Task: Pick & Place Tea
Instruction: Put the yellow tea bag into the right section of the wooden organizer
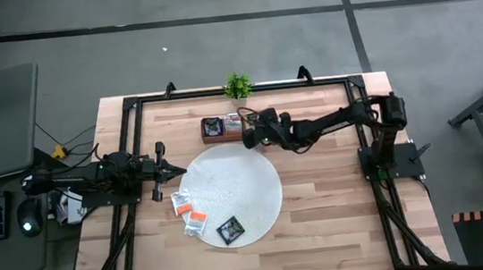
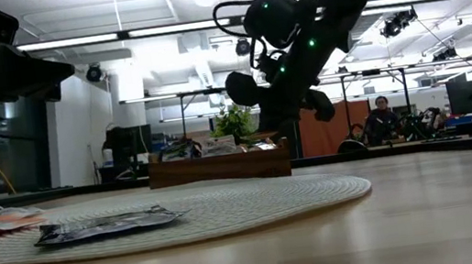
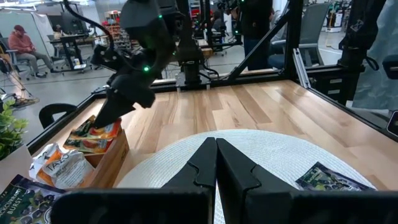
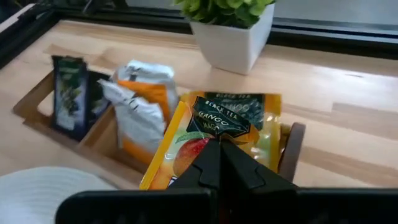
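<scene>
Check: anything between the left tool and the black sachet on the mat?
High view: two white-and-orange sachets lie between the shut left tool and the black sachet, all on the round mat.

Legible on the yellow-orange sachet (image 4: 214,134) pinched at the right gripper (image 4: 219,149): "BLACK TEA" in a dark band along the top, "MANGO" on the dark label below, beside a printed mango picture. Partly legible in the left wrist view on the white sachet (image 3: 59,165) in the wooden tray (image 3: 111,163): large letters resembling "TAO". Legible on the black sachet at the lower left of that view: "BLACKCURRANT BURST". No other readable text or numbers.
</scene>
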Robot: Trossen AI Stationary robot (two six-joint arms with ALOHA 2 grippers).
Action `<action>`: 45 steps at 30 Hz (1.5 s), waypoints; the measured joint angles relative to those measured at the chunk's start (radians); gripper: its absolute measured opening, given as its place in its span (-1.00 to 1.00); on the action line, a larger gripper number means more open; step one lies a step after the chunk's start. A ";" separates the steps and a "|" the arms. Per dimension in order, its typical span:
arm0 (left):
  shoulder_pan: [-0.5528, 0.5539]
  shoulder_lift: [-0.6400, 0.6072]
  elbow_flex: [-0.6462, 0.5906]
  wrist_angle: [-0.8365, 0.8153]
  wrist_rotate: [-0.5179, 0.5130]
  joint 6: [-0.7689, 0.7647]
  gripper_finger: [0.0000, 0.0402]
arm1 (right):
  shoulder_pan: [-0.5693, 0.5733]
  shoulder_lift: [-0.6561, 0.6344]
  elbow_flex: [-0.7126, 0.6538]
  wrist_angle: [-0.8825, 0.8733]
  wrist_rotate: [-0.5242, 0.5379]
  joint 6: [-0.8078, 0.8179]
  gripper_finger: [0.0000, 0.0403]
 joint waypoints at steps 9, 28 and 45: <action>0.000 0.000 0.000 0.000 0.000 0.000 -1.00 | -0.055 0.021 0.010 0.005 -0.056 0.018 -1.00; 0.000 0.000 0.000 0.000 0.000 0.000 -1.00 | -0.075 0.088 0.070 -0.043 -0.089 0.070 -1.00; 0.000 0.000 0.000 0.000 0.000 0.000 -1.00 | -0.082 0.055 0.068 -0.060 -0.024 0.039 -1.00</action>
